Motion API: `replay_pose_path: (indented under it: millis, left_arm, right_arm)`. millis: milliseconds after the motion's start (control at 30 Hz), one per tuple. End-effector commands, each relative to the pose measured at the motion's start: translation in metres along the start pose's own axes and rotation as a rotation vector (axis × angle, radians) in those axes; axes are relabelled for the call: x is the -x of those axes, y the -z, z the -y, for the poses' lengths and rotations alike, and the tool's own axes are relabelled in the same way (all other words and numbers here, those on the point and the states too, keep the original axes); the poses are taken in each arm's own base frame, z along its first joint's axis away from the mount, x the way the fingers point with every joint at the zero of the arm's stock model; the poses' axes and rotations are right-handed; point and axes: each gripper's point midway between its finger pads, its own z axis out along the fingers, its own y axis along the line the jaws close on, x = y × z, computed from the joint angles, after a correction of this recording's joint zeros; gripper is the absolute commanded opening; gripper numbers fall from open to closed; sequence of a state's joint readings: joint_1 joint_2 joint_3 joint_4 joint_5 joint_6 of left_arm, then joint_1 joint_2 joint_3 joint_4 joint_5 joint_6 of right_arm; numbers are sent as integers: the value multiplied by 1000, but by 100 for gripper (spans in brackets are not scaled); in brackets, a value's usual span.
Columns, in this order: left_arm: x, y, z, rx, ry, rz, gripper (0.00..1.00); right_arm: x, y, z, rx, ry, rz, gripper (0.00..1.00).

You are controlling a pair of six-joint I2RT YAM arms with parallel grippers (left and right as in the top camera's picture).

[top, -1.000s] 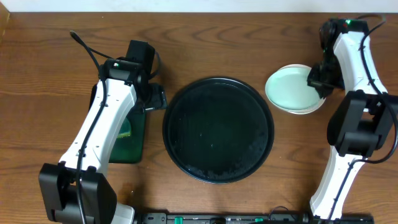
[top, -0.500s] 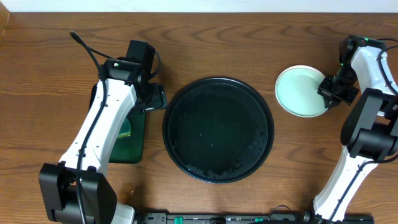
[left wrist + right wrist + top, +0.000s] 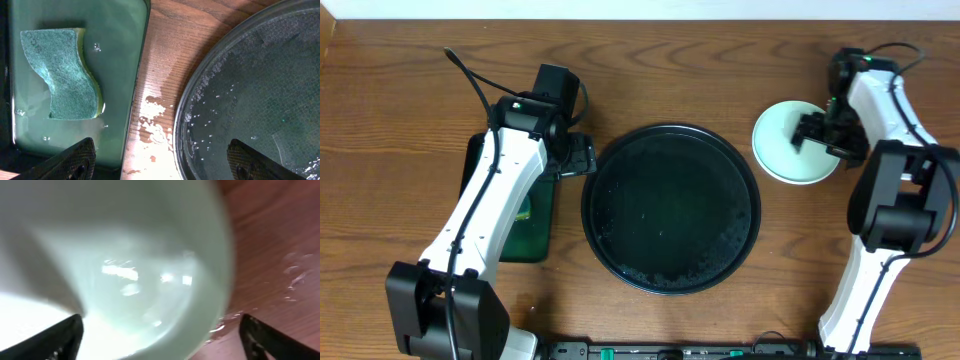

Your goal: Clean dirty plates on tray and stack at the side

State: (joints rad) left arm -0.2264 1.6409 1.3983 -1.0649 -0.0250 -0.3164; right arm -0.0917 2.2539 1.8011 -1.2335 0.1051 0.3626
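Note:
The large round black tray [image 3: 670, 207] lies wet and bare at the table's middle; its rim [image 3: 186, 115] shows in the left wrist view. The white plates [image 3: 782, 150] sit on the wood to its right and look like one disc from above. My right gripper [image 3: 817, 133] hovers over their right half. It is open, with the fingertips far apart in the wrist view [image 3: 160, 335], and a blurred plate [image 3: 140, 265] lies below them. My left gripper [image 3: 575, 158] is open above the strip of wood [image 3: 160, 160] between the two trays, holding nothing.
A dark-green rectangular tray [image 3: 525, 235] lies left of the black one, holding water and a green-and-yellow sponge [image 3: 62, 75]. Water is spilled on the wood [image 3: 152, 125] between the trays. The left arm stretches over the green tray. The table's back edge runs along the top.
The right gripper has gone from shut to open, and the plate it held now lies on the pile. It has shifted left over the plates. The left arm has edged slightly right.

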Motion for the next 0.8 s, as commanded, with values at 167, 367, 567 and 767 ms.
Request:
replay_pose_path:
  millis: [167,367,567,767]
  left_arm:
    - [4,0,2,-3,-22,11,85]
    - [16,17,4,-25,-58,103,85]
    - [23,62,2,-67,-134,254,85]
    - [13,127,-7,-124,-127,442,85]
  right_arm:
    - [15,56,-16,17,62,128,99]
    - [16,122,-32,67,193,275,99]
    - [-4,190,-59,111,388,465,90]
    - [-38,259,-88,176,540,669,66]
